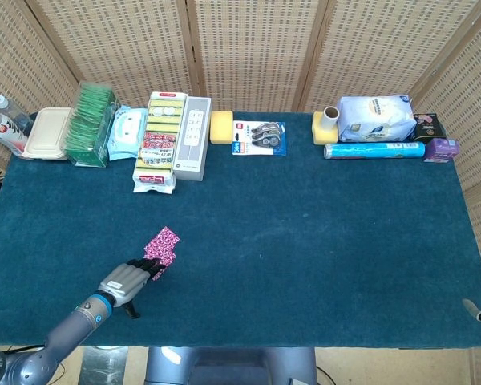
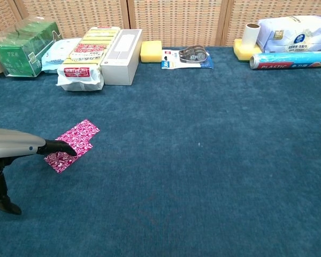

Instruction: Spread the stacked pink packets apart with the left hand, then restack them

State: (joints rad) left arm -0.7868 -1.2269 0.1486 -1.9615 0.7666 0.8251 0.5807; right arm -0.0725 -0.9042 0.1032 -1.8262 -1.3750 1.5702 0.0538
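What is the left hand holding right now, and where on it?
Nothing is gripped. The left hand lies flat, its fingertips pressing on the near end of the pink packets on the table; no fingers wrap them.

The head view looks steeply down from above the near edge of the worktop (image 1: pixel 305 241), taking in its whole blue surface back to the wicker screen (image 1: pixel 256 48) behind. The chest view sits lower and closer, facing the same way at a shallow angle. Both share the far row of goods and the left hand (image 1: pixel 124 281) (image 2: pixel 16 147) on the pink packets (image 1: pixel 161 243) (image 2: pixel 72 144).
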